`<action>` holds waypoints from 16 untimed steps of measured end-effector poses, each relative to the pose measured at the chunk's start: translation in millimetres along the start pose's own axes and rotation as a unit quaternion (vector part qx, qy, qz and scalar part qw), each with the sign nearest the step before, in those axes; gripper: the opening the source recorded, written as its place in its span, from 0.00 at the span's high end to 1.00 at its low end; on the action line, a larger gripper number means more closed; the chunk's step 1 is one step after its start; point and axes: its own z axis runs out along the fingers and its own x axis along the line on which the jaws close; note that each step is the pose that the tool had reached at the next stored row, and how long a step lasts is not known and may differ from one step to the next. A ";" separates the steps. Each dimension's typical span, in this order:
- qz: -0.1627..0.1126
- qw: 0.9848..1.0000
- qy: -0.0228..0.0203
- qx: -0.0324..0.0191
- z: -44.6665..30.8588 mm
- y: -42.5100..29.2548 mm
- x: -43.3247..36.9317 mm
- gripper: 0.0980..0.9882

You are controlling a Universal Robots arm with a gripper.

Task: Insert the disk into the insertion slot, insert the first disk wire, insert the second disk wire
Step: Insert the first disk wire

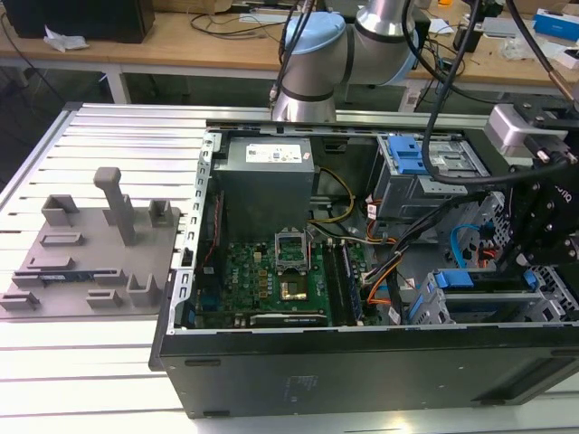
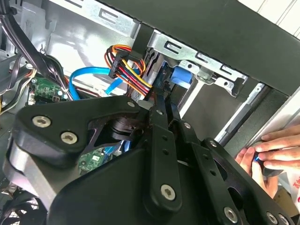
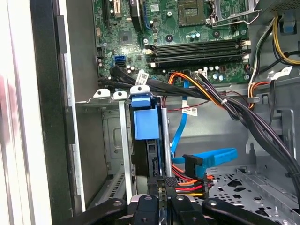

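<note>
The disk (image 3: 146, 123), in its bright blue carrier, sits inside the insertion slot (image 3: 117, 140), a grey metal cage at the case's front corner. The exterior view shows the same disk (image 1: 470, 282) in the insertion slot (image 1: 425, 307). My gripper (image 3: 164, 186) is right at the disk's rear edge, fingers close together on the black plug of a bundle of red, yellow and black wires (image 3: 190, 185). In the second wrist view the gripper (image 2: 161, 101) points at the blue carrier (image 2: 180, 77), with the coloured wires (image 2: 129, 70) running to its tips. A blue flat cable (image 3: 215, 157) with a black plug hangs loose beside them.
The motherboard (image 3: 187, 28) and black cable bundles (image 3: 253, 126) lie beyond the cage. A taller bay with a blue latch (image 1: 407, 158) and the power supply (image 1: 267, 172) stand at the back. A person's hand (image 2: 274, 150) rests outside the case wall. A grey fixture plate (image 1: 90, 253) lies on the table.
</note>
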 end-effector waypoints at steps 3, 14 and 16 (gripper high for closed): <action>0.000 1.000 0.000 0.000 4.4 0.0 0.2 0.92; 0.000 1.000 0.001 0.000 -9.8 0.1 -1.1 0.77; 0.000 1.000 0.001 0.000 -14.7 0.0 -1.1 0.77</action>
